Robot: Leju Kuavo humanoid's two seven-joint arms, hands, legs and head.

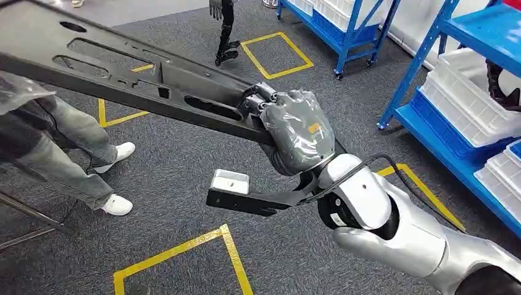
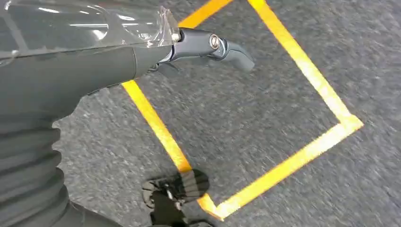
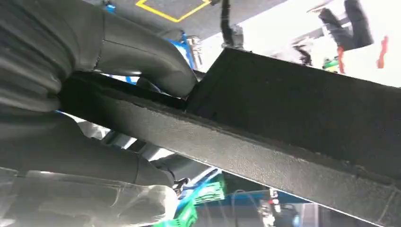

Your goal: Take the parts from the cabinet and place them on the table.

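Observation:
A long black part point(image 1: 129, 77) with cut-out slots stretches from the upper left to the middle of the head view, held above the carpet. My right hand point(image 1: 298, 132) grips its near end, fingers wrapped over the edge. The right wrist view shows the grey thumb point(image 3: 142, 61) and fingers point(image 3: 94, 161) clamped on the black part point(image 3: 293, 127). In the left wrist view my left hand point(image 2: 208, 45) hangs over the floor under a clear plastic cover, a dark finger stretched out and nothing in it.
A person in jeans and white shoes point(image 1: 117, 153) stands at the left, close under the part. Blue shelving point(image 1: 430, 117) with white bins point(image 1: 467, 92) runs along the right. Yellow tape squares point(image 1: 184, 252) mark the grey carpet. Another robot's dark arm point(image 1: 226, 34) hangs at the top.

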